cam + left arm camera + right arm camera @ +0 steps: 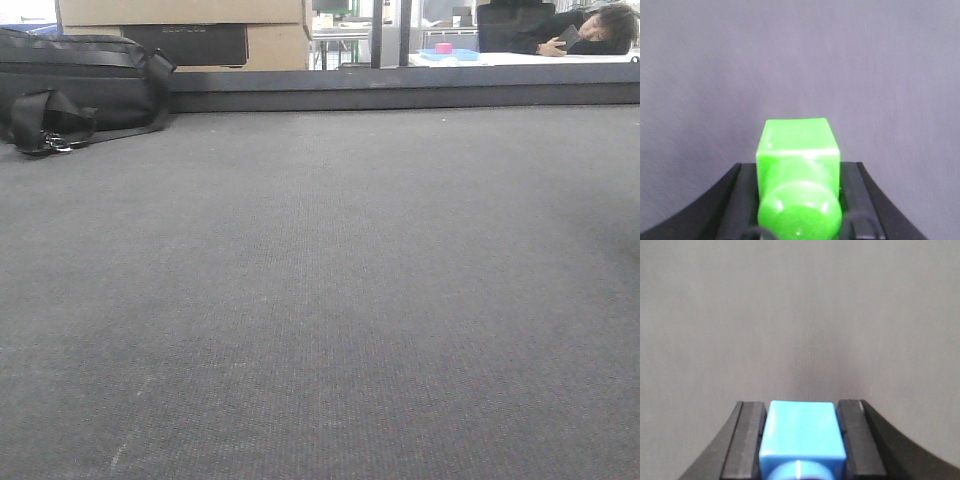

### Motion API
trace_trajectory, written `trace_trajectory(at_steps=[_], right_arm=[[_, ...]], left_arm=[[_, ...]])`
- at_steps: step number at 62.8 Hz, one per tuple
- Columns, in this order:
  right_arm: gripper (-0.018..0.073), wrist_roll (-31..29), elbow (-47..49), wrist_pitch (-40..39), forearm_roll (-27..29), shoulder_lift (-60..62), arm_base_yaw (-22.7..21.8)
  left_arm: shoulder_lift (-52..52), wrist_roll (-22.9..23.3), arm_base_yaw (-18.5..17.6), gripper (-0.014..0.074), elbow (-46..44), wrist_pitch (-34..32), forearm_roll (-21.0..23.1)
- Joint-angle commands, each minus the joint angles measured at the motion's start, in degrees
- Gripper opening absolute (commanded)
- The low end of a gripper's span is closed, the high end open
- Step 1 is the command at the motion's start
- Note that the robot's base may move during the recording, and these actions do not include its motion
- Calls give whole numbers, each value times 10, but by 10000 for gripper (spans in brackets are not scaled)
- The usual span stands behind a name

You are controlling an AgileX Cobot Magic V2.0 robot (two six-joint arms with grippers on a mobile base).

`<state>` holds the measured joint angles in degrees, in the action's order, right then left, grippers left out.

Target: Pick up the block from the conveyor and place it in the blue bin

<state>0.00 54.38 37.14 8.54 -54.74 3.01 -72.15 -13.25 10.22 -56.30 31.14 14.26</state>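
- Pinching a green block (pixel 797 142), the left jaws press in from both sides, dark pads (pixel 747 200) flat against its flanks.
- That block's long axis runs straight out along the jaws: square end pointing away over the conveyor (pixel 800 60), rounded knob end back toward the wrist.
- Same story on the right wrist view: the right jaws clamp a blue block (pixel 802 430) squarely between their pads (pixel 751 440), nothing but bare belt ahead of it.
- So the task's thing is not lying on the belt; each arm has a block in hand. How high above the belt they are, I cannot tell.
- In the front view the belt is bare all the way to its rail (pixel 400 95), except for a black bag (pixel 80 80) just this side of the rail at its left end.
- Beyond the rail are cardboard boxes (pixel 275 40) and a person (pixel 595 30) slumped on a white worktop (pixel 540 58), which also carries a shallow blue tray (pixel 462 55) with a pink thing (pixel 443 48) on it.
- Is that tray the blue bin? It is too small and far off to say, and no bin shows on this side of the rail.
- My read is that the grab is done and the carry and drop are what's left.
- That move hinges on which way the bin lies from the jaws, and no view gives it. Neither arm shows in the front view, so I can't say which is nearer.
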Motion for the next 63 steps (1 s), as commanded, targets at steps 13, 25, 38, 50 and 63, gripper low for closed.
trace_trajectory(at_steps=[13, 25, 38, 50, 63], right_arm=[[-154, -7, -178, -129, -2, 162, 1], [-154, -7, -213, -133, -2, 231, 1], [-154, -7, -192, -156, -2, 275, 1], [-154, -8, -192, -138, -2, 303, 1], [-154, -11, -242, -202, -2, 332, 1]], left_arm=[[154, -1, -18, -111, 175, -140, -9], [230, -1, -82, -111, 184, -124, -26], [334, -1, -93, -111, 184, -124, -36], [439, -1, -93, -111, 184, -106, -66], [526, 39, -93, -111, 202, -90, -65]])
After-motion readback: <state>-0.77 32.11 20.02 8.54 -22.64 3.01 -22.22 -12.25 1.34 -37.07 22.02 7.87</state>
